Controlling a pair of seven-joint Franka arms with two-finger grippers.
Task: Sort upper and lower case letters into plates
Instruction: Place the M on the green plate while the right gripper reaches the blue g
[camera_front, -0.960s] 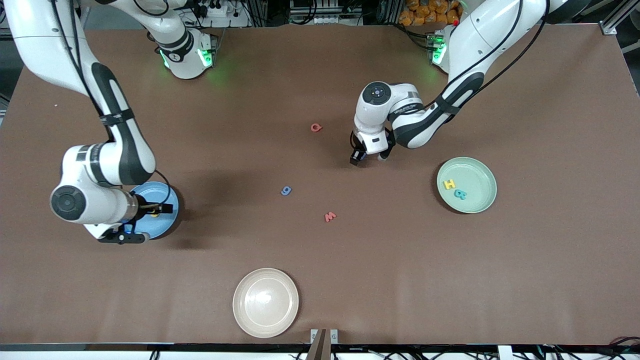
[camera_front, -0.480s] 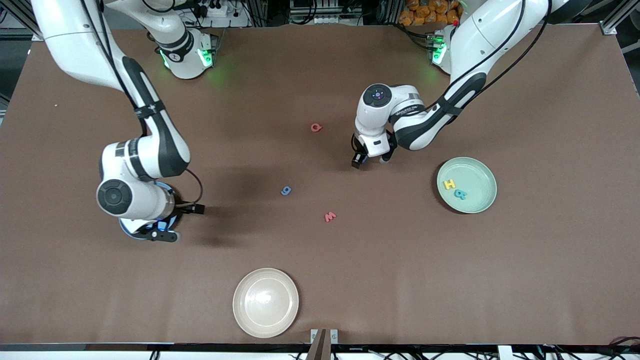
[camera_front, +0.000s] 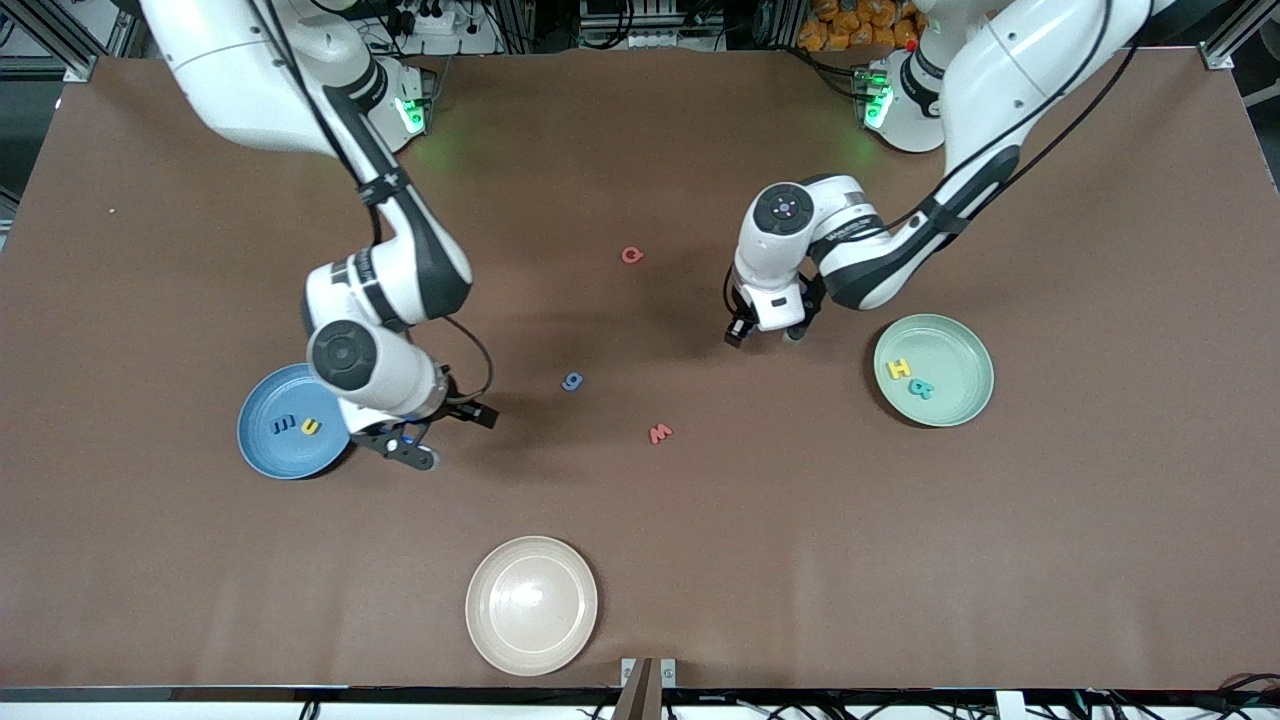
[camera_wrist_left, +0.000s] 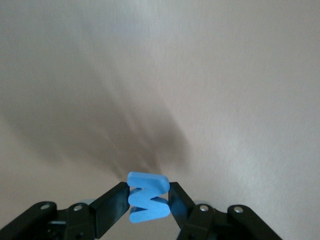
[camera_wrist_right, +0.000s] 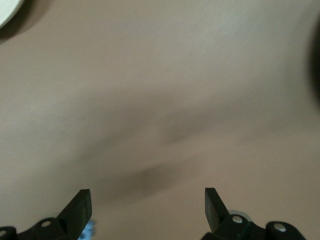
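Over bare brown table (camera_front: 640, 560) near the green plate (camera_front: 965, 340), the left gripper (camera_wrist_left: 148, 202) is pinching the blue M (camera_wrist_left: 147, 196). The right gripper (camera_wrist_right: 147, 205) is hanging spread beside the blue plate (camera_front: 262, 452); Q (camera_front: 631, 255), g (camera_front: 572, 381) and w (camera_front: 660, 434) are lying mid-table.

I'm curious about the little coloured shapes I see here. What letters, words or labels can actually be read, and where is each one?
"Q": red letter on the table.
"g": blue letter on the table.
"w": red letter on the table.
"m", "u": blue and yellow, in the blue plate.
"H", "R": yellow and teal, in the green plate.
"M": blue letter between the left gripper fingers.
Print on the arms: too small to read.
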